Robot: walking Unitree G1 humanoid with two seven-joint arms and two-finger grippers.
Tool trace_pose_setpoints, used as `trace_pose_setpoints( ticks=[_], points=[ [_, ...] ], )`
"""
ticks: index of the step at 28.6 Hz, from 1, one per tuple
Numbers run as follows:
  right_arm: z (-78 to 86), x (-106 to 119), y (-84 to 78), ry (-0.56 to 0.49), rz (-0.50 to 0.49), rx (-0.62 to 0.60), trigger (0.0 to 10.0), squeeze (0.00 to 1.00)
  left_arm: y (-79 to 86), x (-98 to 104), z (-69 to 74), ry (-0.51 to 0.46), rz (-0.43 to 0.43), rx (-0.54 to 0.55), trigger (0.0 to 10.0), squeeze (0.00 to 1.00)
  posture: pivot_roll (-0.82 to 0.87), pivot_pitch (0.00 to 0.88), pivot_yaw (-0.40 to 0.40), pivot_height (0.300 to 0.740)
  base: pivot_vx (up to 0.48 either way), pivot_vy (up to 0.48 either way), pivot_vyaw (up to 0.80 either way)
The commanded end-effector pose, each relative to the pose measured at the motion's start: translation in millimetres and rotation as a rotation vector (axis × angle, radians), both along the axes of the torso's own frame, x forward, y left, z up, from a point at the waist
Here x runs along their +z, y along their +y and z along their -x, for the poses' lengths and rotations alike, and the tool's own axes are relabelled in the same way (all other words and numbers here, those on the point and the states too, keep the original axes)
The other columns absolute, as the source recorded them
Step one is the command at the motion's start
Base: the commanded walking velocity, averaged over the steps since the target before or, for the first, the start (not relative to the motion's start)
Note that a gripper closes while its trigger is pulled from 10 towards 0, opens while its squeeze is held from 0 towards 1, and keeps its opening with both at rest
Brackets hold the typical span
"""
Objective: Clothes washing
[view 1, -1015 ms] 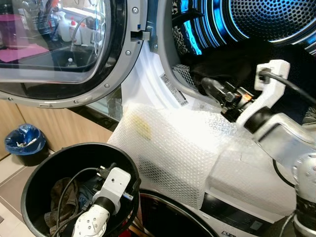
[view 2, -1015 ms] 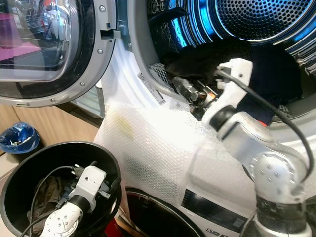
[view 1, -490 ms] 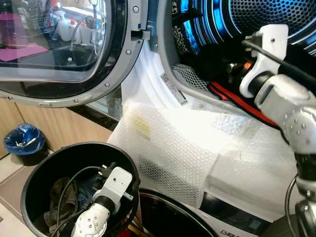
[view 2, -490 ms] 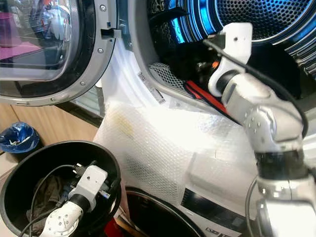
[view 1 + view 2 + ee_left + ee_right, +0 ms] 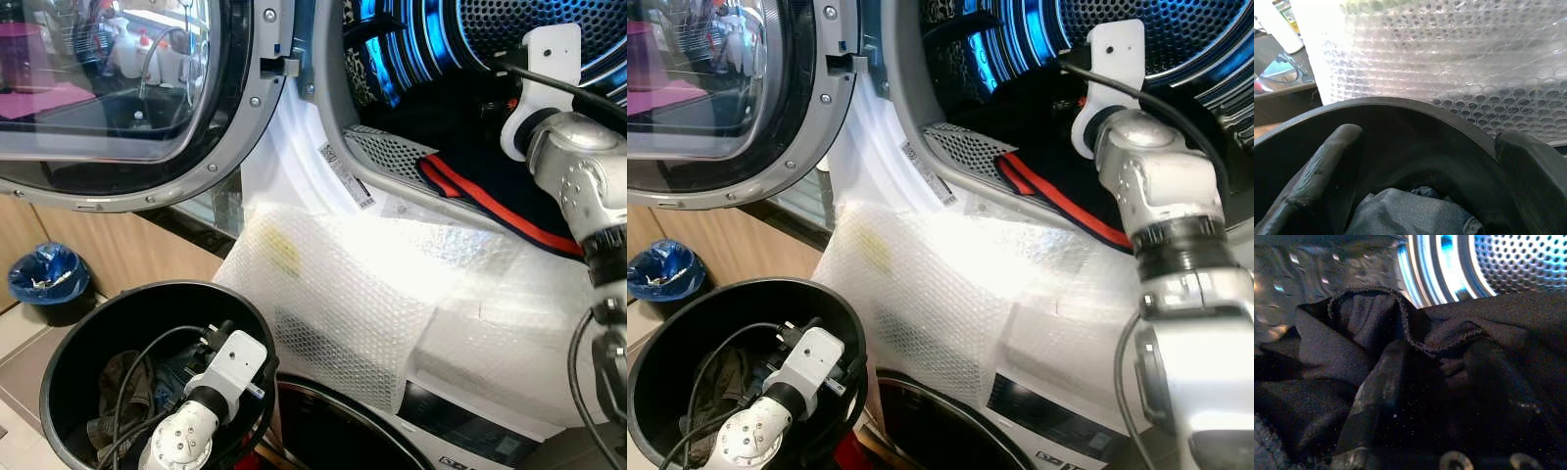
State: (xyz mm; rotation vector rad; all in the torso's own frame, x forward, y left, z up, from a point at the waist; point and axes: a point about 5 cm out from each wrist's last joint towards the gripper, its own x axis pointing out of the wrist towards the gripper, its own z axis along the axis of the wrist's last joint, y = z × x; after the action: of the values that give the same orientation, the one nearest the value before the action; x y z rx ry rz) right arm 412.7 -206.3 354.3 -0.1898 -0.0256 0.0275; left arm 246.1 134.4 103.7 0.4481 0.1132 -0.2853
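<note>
Right gripper (image 5: 1415, 396) reaches deep into the washer drum (image 5: 549, 39), fingers pinched on the black garment (image 5: 1327, 396), likely pushing it clear of the door lip. Left gripper (image 5: 1425, 161) hangs spread wide inside the black bucket (image 5: 69, 343), over remaining clothes (image 5: 1405, 215), staged for the next pick.

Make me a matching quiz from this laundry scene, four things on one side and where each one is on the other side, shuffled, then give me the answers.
Things:
1. black garment with red stripe
2. bubble wrap
3. denim clothing
4. blue bag

Places:
A. on the floor to the robot's left, by the wooden cabinet
B. at the bottom of the black bucket
C. draped over the machine's front below the drum opening
D. lying in the drum and over its lip

Pairs: 1-D, 2-C, 3-B, 4-A
</note>
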Motion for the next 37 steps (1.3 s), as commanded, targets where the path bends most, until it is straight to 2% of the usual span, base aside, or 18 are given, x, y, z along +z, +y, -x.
trace_pose_setpoints(
  ticks=[1, 4, 7, 8, 12, 18, 20, 23, 24, 25, 27, 28, 30, 31, 32, 33, 34, 37],
  points=[
    [-1.1, -11, -16.2, 0.041, 0.009, -0.074, 10.0, 0.00, -2.2, -1, 3.0, 0.016, -0.005, -0.008, 10.0, 0.00, 0.08, 0.063, -0.121, 0.740, 0.000, 0.000, 0.00],
    [0.5, -12, -38.8, 0.028, -0.029, -0.182, 10.0, 0.00, 0.0, -1, 4.6, 0.019, -0.014, -0.001, 10.0, 0.00, 0.09, 0.057, -0.119, 0.740, 0.000, 0.000, 0.00],
    [4.2, -9, -54.6, 0.001, -0.060, -0.264, 10.0, 0.00, 1.5, -1, 5.4, 0.020, -0.018, 0.004, 10.0, 0.00, 0.10, 0.055, -0.118, 0.740, 0.000, 0.000, 0.00],
    [8.7, -2, -67.7, -0.039, -0.092, -0.334, 10.0, 0.00, 2.4, -2, 6.0, 0.022, -0.019, 0.011, 10.0, 0.00, 0.10, 0.053, -0.117, 0.740, 0.000, 0.000, 0.00],
    [21.6, 22, -92.9, -0.151, -0.162, -0.485, 10.0, 0.00, 3.4, -2, 4.8, 0.025, -0.022, 0.022, 10.0, 0.00, 0.09, 0.048, -0.109, 0.740, 0.000, 0.000, 0.00],
    [32.3, 34, -111.3, -0.213, -0.140, -0.634, 10.0, 0.00, 0.2, -1, 0.5, 0.027, -0.021, 0.022, 10.0, 0.00, 0.08, 0.051, -0.114, 0.740, 0.000, 0.000, 0.00],
    [32.0, 33, -111.4, -0.206, -0.150, -0.633, 10.0, 0.00, -0.4, -1, 0.3, 0.028, -0.019, 0.021, 10.0, 0.00, 0.08, 0.052, -0.115, 0.740, 0.000, 0.000, 0.00],
    [28.3, 30, -105.5, -0.197, -0.176, -0.597, 10.0, 0.00, -0.6, -2, 1.3, 0.031, -0.017, 0.021, 10.0, 0.00, 0.08, 0.055, -0.115, 0.740, 0.000, 0.000, 0.00],
    [25.1, 29, -99.3, -0.196, -0.199, -0.551, 10.0, 0.00, -0.8, -2, 1.8, 0.033, -0.016, 0.021, 10.0, 0.00, 0.08, 0.059, -0.114, 0.740, 0.000, 0.000, 0.00],
    [17.1, 25, -83.5, -0.168, -0.221, -0.433, 10.0, 0.00, -0.8, -3, 2.8, 0.038, -0.013, 0.018, 10.0, 0.00, 0.08, 0.058, -0.112, 0.740, 0.000, 0.000, 0.00],
    [10.5, 22, -67.5, -0.141, -0.230, -0.311, 10.0, 0.00, -1.0, -3, 3.4, 0.041, -0.009, 0.013, 10.0, 0.00, 0.08, 0.058, -0.112, 0.740, 0.000, 0.000, 0.00],
    [6.6, 20, -56.5, -0.124, -0.267, -0.227, 10.0, 0.00, -1.8, -3, 3.0, 0.043, -0.008, 0.006, 10.0, 0.00, 0.08, 0.060, -0.109, 0.740, 0.000, 0.000, 0.00],
    [5.3, 20, -52.3, -0.120, -0.265, -0.196, 10.0, 0.00, -2.2, -3, 2.8, 0.043, -0.008, 0.003, 10.0, 0.00, 0.08, 0.060, -0.107, 0.740, 0.000, 0.000, 0.00],
    [2.6, 20, -39.0, -0.105, -0.326, -0.060, 10.0, 0.00, -3.1, -3, 2.6, 0.043, -0.005, -0.003, 10.0, 0.00, 0.07, 0.060, -0.106, 0.740, 0.000, 0.000, 0.00],
    [2.6, 20, -39.0, -0.105, -0.326, -0.060, 10.0, 0.00, -3.1, -3, 2.6, 0.043, -0.005, -0.003, 10.0, 0.00, 0.07, 0.060, -0.106, 0.740, 0.000, 0.000, 0.00],
    [2.1, 23, -28.0, -0.101, -0.389, 0.074, 10.0, 0.00, -3.6, -3, 2.7, 0.045, 0.000, -0.008, 10.0, 0.00, 0.07, 0.062, -0.103, 0.740, 0.000, 0.000, 0.00],
    [2.9, 27, -24.0, -0.107, -0.443, 0.142, 10.0, 0.00, -3.8, -3, 3.0, 0.046, 0.003, -0.011, 10.0, 0.00, 0.07, 0.061, -0.101, 0.740, 0.000, 0.000, 0.00],
    [8.9, 41, -19.6, -0.151, -0.451, 0.317, 10.0, 0.00, -5.4, -3, 3.2, 0.048, 0.013, -0.021, 10.0, 0.00, 0.07, 0.061, -0.099, 0.740, 0.000, 0.000, 0.00]
  ],
)
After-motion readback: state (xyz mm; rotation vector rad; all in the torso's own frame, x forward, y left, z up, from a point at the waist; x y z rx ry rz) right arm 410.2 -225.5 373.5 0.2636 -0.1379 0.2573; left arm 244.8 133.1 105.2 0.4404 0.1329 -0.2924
